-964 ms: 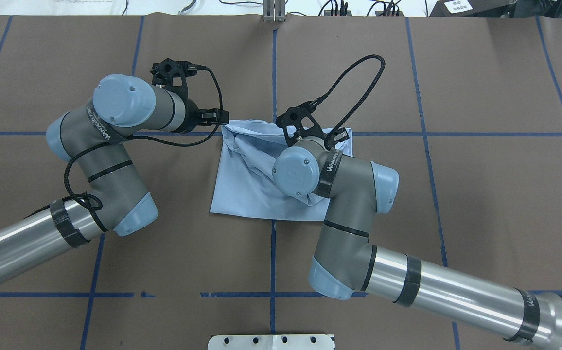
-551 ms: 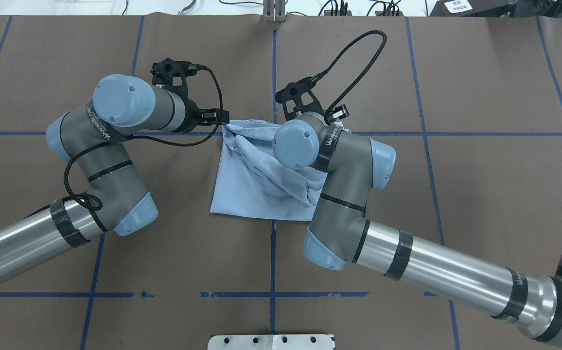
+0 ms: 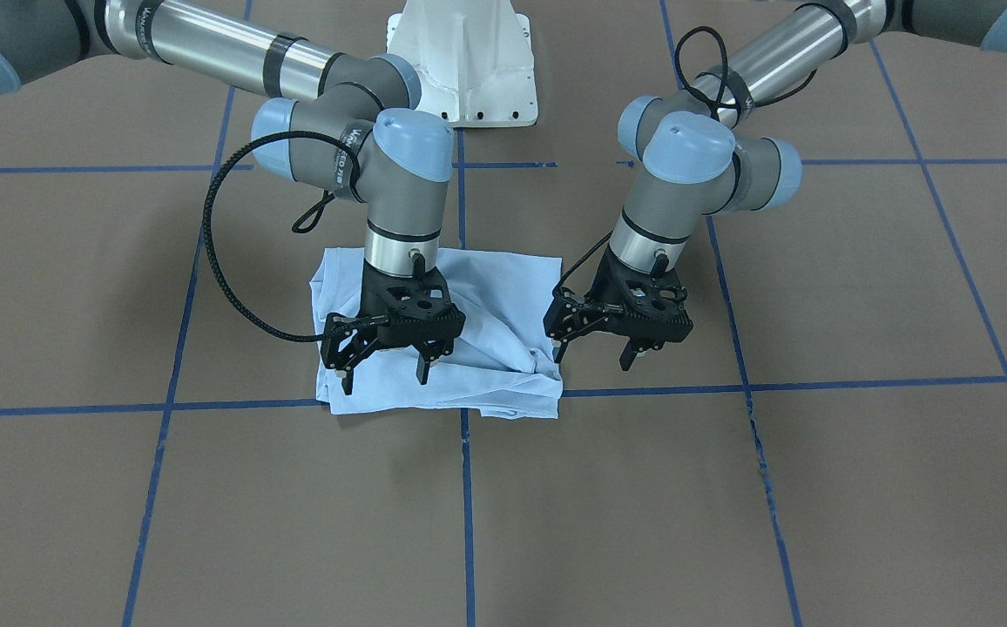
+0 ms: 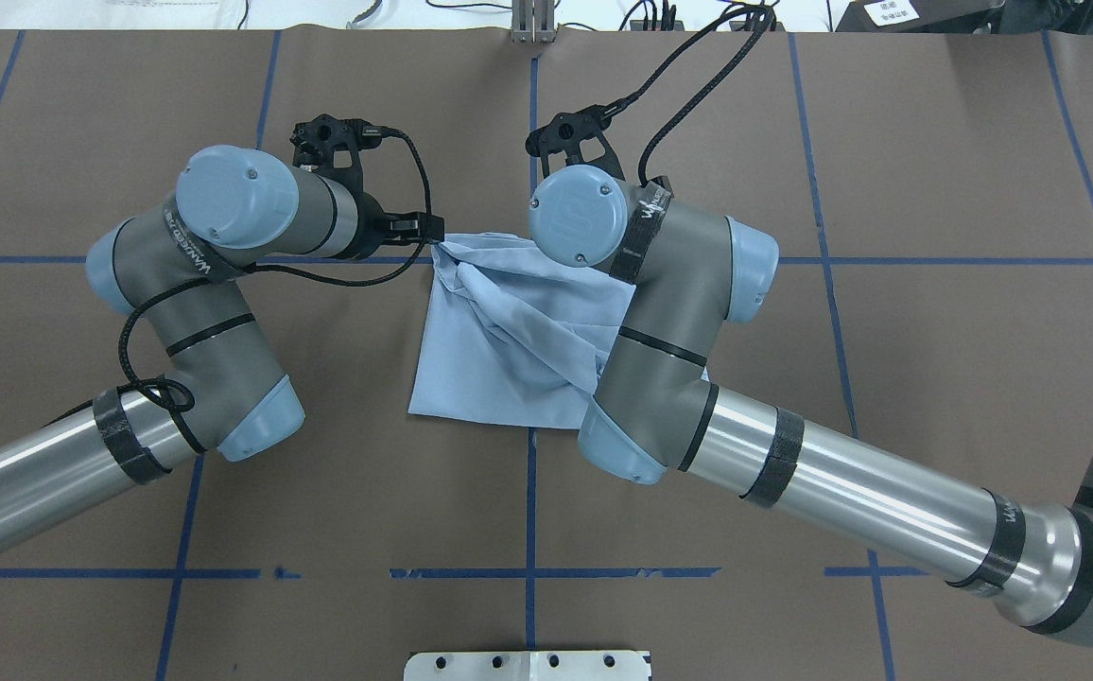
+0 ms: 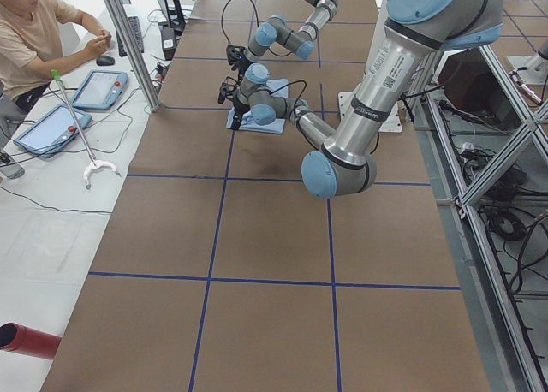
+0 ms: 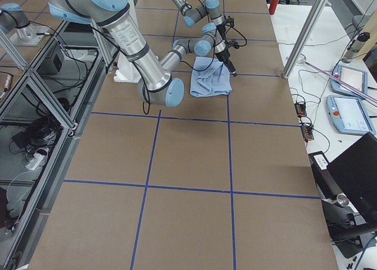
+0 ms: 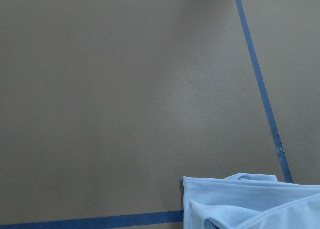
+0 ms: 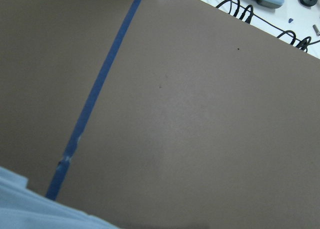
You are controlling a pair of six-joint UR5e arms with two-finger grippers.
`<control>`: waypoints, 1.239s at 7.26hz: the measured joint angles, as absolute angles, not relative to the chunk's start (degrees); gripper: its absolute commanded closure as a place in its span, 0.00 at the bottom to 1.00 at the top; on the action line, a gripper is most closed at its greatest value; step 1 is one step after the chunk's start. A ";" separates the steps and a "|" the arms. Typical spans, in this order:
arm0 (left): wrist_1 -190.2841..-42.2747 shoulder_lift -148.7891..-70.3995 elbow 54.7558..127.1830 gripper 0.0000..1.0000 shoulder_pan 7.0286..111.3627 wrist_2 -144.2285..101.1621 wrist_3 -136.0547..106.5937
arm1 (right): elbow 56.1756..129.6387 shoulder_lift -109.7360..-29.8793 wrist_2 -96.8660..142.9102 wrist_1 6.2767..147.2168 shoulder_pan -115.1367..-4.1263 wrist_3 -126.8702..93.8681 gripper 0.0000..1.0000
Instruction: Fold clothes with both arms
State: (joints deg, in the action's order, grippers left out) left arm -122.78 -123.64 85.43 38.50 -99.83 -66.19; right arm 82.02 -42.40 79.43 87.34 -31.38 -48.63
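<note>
Apparently between folds: light blue T-shirt (image 3: 503, 296) lies rumpled, roughly rectangular, mid table (image 3: 817, 488), right gripper (image 3: 384, 381) spread just above it, left gripper (image 3: 592, 360) spread beside its bunched corner, nothing pinched, so next wants fresh two-corner grips.

Matt cloth T-shirt (image 3: 503, 296); arms (image 3: 207, 48) w/ glossy metal tubes.

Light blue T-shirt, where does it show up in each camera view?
Front-facing: light blue thin-fabric T-shirt just left of centre.
Overhead: shirt at centre.
Exterior left: shirt top centre, far off.
Exterior right: shirt top centre.
Left wrist: shirt in bottom right corner.
Right wrist: shirt in bottom left corner.
Landmark: blue tape line along the shirt's edge farthest from the robot.
</note>
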 measured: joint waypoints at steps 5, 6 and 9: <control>-122.78 -123.49 85.52 0.00 38.50 -99.84 -66.32 | 86.38 -44.36 76.10 90.57 -22.27 -49.77 0.30; -122.78 -123.49 85.52 0.00 38.50 -99.84 -66.37 | 86.79 -45.02 74.97 90.60 -21.39 -49.76 0.30; -122.78 -123.49 85.52 0.00 38.50 -99.82 -66.39 | 90.15 -47.66 74.21 90.61 -19.09 -49.80 0.30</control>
